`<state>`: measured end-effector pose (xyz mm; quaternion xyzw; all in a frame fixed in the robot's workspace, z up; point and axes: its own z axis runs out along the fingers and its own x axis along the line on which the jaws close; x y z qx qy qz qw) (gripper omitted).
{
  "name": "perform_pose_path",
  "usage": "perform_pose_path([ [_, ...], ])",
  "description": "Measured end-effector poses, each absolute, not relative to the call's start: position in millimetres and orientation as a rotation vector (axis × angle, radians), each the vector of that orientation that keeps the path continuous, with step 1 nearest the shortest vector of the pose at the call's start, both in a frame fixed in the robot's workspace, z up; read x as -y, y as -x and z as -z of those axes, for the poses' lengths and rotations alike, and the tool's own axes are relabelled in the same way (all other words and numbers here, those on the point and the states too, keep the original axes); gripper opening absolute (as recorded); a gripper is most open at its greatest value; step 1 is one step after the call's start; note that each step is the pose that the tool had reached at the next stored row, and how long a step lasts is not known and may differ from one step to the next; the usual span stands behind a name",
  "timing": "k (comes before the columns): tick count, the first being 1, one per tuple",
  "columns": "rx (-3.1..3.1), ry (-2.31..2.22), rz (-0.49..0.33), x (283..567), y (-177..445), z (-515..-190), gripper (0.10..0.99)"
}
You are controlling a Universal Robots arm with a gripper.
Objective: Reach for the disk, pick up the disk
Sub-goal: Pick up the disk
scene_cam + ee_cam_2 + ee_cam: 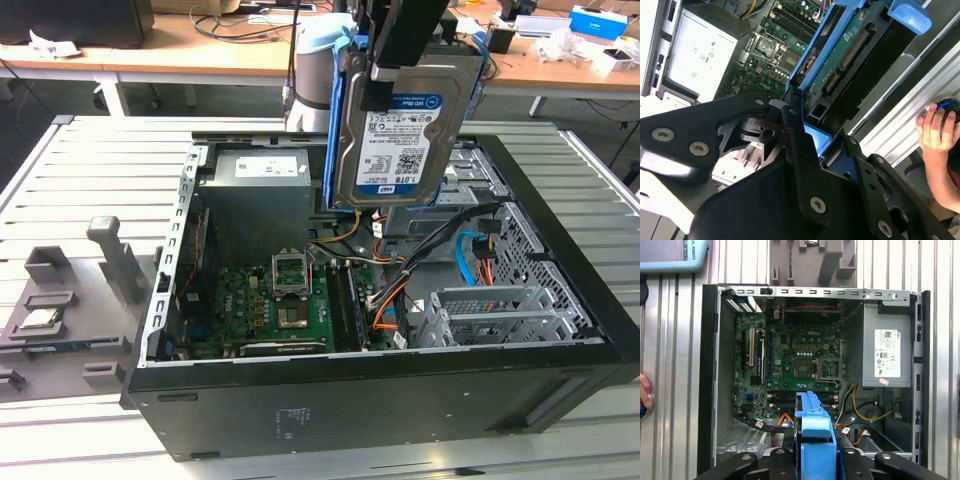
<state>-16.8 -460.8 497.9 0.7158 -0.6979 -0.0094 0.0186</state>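
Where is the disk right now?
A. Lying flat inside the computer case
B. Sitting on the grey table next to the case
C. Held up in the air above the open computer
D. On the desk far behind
C: in the exterior view the disk hangs upright in the robot's hand, lifted clear above the open computer case.

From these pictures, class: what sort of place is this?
Probably a robotics lab or workshop: an open computer case lies on a slatted metal table, the claw holds the disk, with cluttered desks behind.
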Motion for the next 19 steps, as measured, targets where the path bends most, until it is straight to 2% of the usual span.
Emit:
perform_pose_path([
  [19, 2.167, -2.223, 0.029, 493, 17, -498, 0.365],
])
